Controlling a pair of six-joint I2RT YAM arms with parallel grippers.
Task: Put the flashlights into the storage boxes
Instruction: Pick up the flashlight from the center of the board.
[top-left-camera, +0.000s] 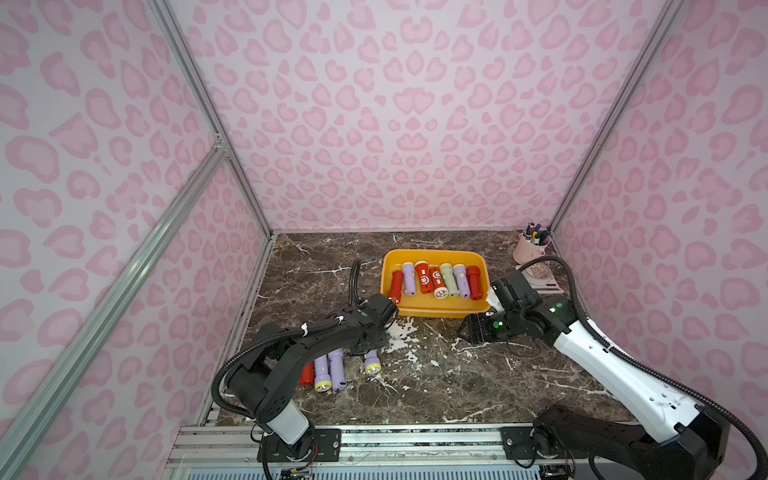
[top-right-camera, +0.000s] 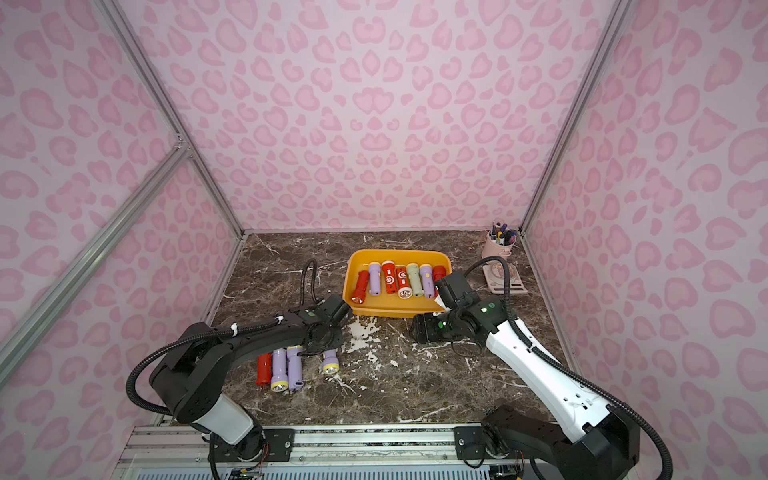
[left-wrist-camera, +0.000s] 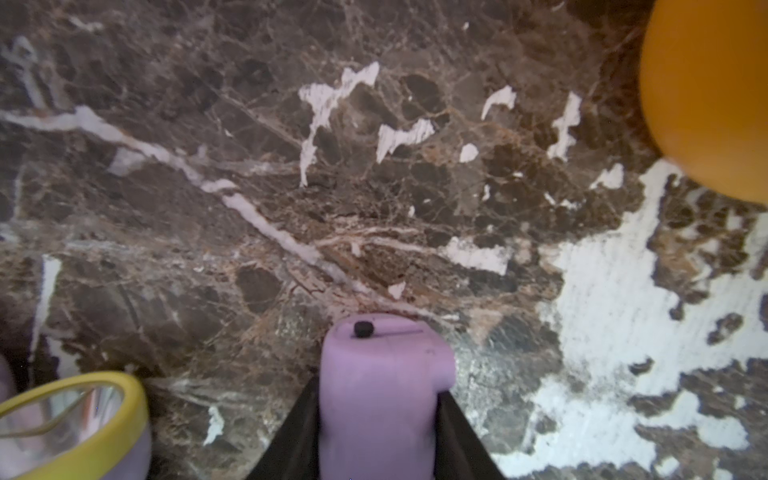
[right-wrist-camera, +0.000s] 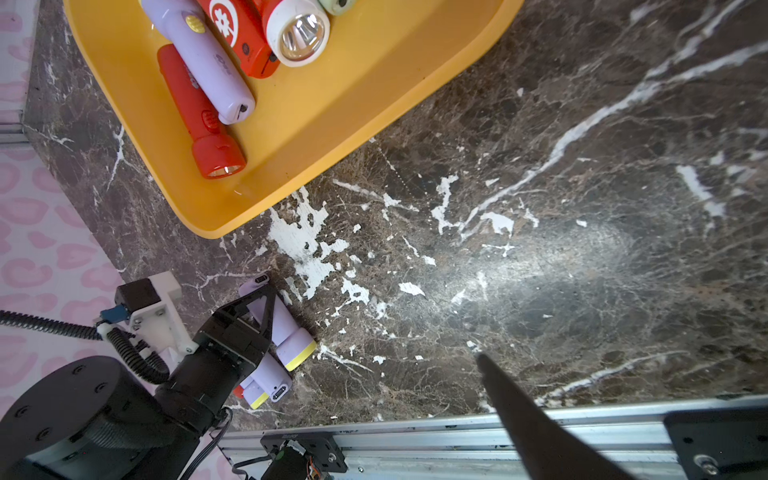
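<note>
The yellow-orange storage box (top-left-camera: 434, 312) (top-right-camera: 388, 311) sits mid-table and holds several flashlights (top-left-camera: 436, 280) side by side: red, lilac and one pale green. My left gripper (left-wrist-camera: 380, 388) (right-wrist-camera: 262, 305) is shut on the body of a lilac flashlight with a yellow head (top-left-camera: 372, 362) (right-wrist-camera: 291, 334), down at the table in front of the box's left corner. Beside it lie a red flashlight (top-left-camera: 306, 374) and two lilac ones (top-left-camera: 322, 374), partly hidden under the left arm. My right gripper (top-left-camera: 465, 330) hovers open and holds nothing, in front of the box's right corner; only one finger (right-wrist-camera: 513, 401) shows in the right wrist view.
A pink pen cup (top-left-camera: 530, 249) stands in the back right corner, with a small white scale (top-left-camera: 540, 279) in front of it. Pink patterned walls close in three sides. An aluminium rail (top-left-camera: 415, 436) runs along the table's front edge.
</note>
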